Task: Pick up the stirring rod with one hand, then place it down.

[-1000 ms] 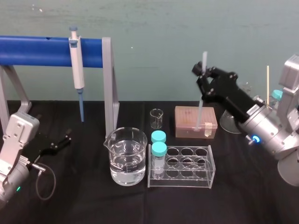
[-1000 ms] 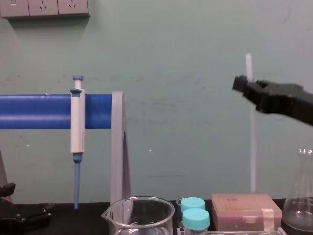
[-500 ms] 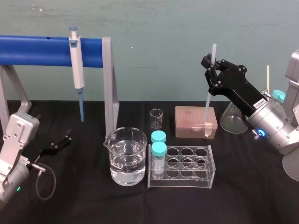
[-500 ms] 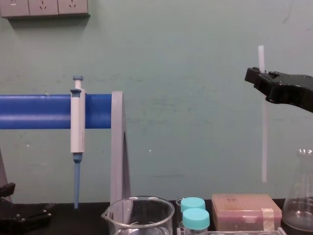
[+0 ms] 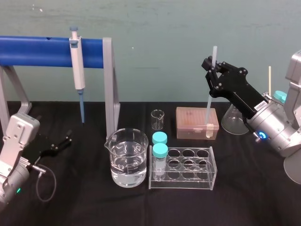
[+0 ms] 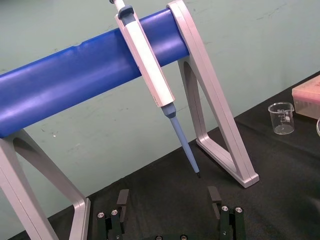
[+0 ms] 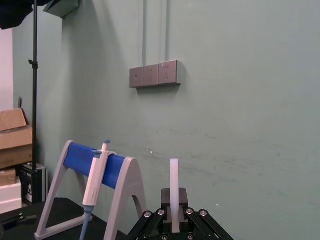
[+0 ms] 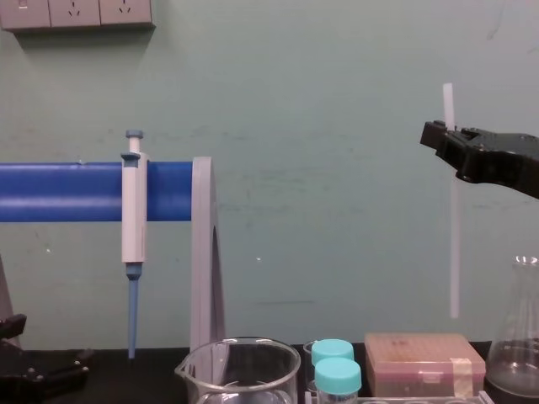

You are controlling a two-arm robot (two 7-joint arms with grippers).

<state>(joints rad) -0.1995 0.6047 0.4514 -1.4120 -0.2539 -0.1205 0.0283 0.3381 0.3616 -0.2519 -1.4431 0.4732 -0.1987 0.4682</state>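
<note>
The stirring rod [image 5: 209, 96] is a thin whitish stick held upright in the air above the pink tip box [image 5: 196, 123]. My right gripper [image 5: 212, 69] is shut on the rod near its upper end. From the chest view the rod [image 8: 453, 252] hangs straight down from the right gripper [image 8: 445, 139], its lower end clear of the box [image 8: 424, 362]. The rod's top [image 7: 174, 192] pokes up between the fingers in the right wrist view. My left gripper [image 5: 56, 143] rests low at the left on the black table, its fingers [image 6: 121, 200] spread open around nothing.
A white-and-blue pipette [image 5: 77, 70] hangs on the blue-barred stand [image 5: 42, 51]. At centre stand a beaker of water [image 5: 126, 157], a small beaker [image 5: 157, 119] and a clear rack [image 5: 183, 167] with two teal-capped vials. A conical flask [image 5: 233, 121] stands behind my right arm.
My right gripper carried the rod to the right and up over the first half second. It has since dipped very slightly and nearly stopped. The left arm is still.
</note>
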